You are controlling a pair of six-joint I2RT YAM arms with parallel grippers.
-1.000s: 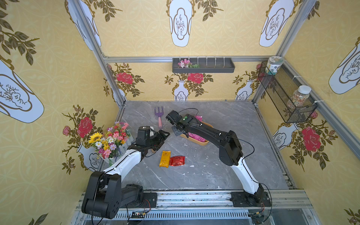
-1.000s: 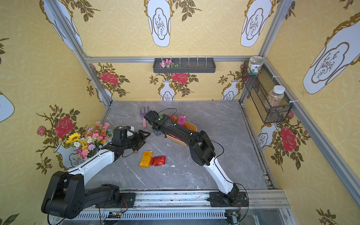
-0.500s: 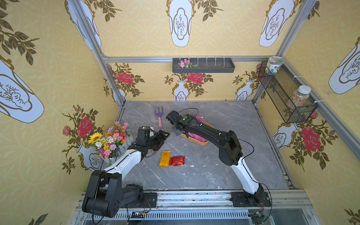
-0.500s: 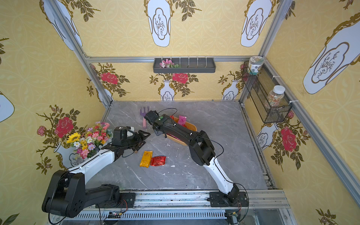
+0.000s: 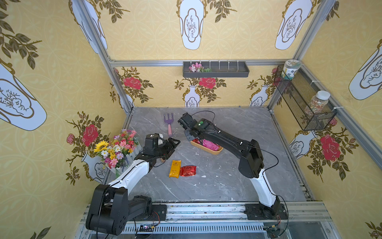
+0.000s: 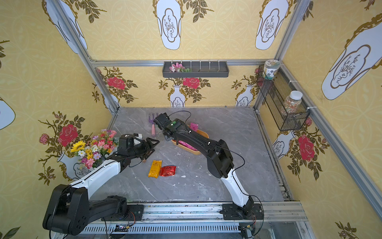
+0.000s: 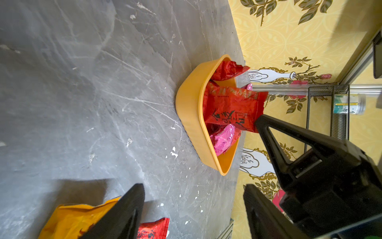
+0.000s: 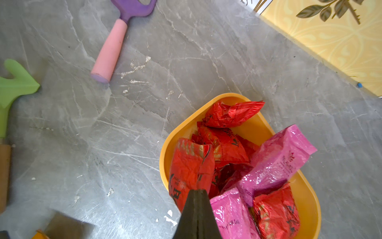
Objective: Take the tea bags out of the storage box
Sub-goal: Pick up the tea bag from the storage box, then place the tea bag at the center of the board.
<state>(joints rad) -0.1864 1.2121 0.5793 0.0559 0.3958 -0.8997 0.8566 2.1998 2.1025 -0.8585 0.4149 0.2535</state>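
Nearest, an orange-yellow sachet and a red sachet lie side by side on the table. At their 11 o'clock is the left gripper, fingers apart and empty. At their 1 o'clock is the storage box, holding red and pink tea bags. The right gripper is clamped on one red tea bag.

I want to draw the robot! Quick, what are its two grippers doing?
Left gripper: open, holding nothing.
Right gripper: closed on a red tea bag.
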